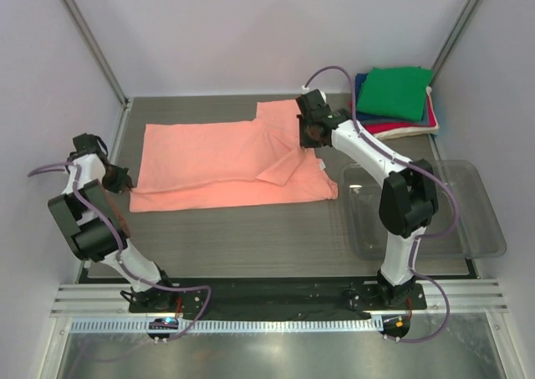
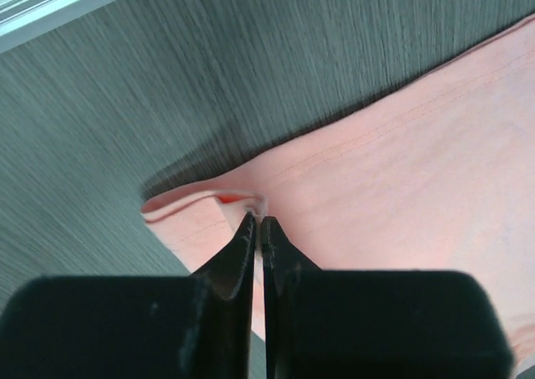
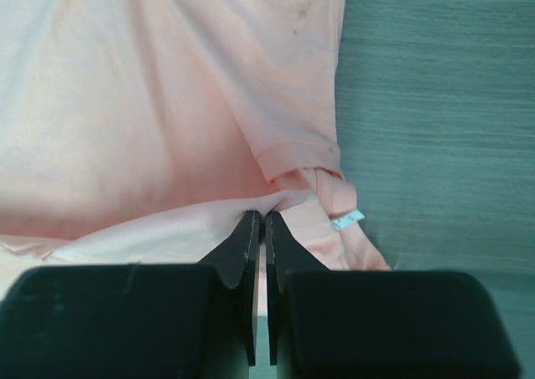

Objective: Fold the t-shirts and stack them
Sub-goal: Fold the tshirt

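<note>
Left claw (image 1: pixel 127 181) clamps shirt (image 1: pixel 209 161) hem at nine o'clock; right claw (image 1: pixel 307 135) clamps its collar near three. I'd open both, letting the cloth go.

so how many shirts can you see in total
5: salmon-pink shirt spread mid-table; green, navy, red and cream folded in the back-right stack. More may hide underneath.

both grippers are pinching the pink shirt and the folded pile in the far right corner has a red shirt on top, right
Not quite. The top external view shows a green shirt on top of the pile; red is lower down. The left gripper and right gripper do pinch the pink shirt.
</note>
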`<state>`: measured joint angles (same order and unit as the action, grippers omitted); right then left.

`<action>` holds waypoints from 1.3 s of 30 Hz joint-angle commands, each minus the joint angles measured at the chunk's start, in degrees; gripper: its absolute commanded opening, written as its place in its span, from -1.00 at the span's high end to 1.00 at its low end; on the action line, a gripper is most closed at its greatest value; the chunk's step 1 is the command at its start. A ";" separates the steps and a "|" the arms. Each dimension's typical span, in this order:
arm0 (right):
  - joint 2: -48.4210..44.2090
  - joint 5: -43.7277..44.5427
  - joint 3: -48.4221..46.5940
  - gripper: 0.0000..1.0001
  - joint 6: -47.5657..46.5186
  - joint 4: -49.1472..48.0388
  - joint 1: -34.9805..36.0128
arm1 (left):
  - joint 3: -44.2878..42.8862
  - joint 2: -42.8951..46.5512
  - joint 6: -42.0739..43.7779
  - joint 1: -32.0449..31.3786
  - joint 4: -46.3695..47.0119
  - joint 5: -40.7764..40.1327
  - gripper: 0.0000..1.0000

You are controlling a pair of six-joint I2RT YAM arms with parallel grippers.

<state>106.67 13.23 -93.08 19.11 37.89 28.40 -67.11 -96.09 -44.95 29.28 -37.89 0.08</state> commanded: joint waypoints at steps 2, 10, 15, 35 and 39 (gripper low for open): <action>5.20 0.21 -7.46 0.40 -1.45 -1.15 -1.33 | -8.20 -4.09 1.61 -0.71 -3.67 2.46 0.79; 1.19 4.00 -5.55 -0.60 1.54 2.11 -2.91 | -10.08 5.46 8.91 -8.18 -6.85 -7.29 -0.70; -12.94 -3.03 14.18 -0.61 5.92 -3.87 -2.30 | 0.47 13.82 5.41 -8.10 -5.01 -5.79 -0.65; -15.10 -4.01 37.36 -0.63 9.80 -15.83 1.83 | 25.19 18.58 -6.82 -8.10 9.23 -8.42 -0.67; -9.75 -2.51 35.78 -0.64 9.89 -16.44 1.57 | 27.38 18.22 -8.93 -8.18 12.92 -10.09 -0.67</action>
<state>94.65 7.14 -55.13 28.88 23.46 30.52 -40.73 -78.17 -51.35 21.02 -29.74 -7.46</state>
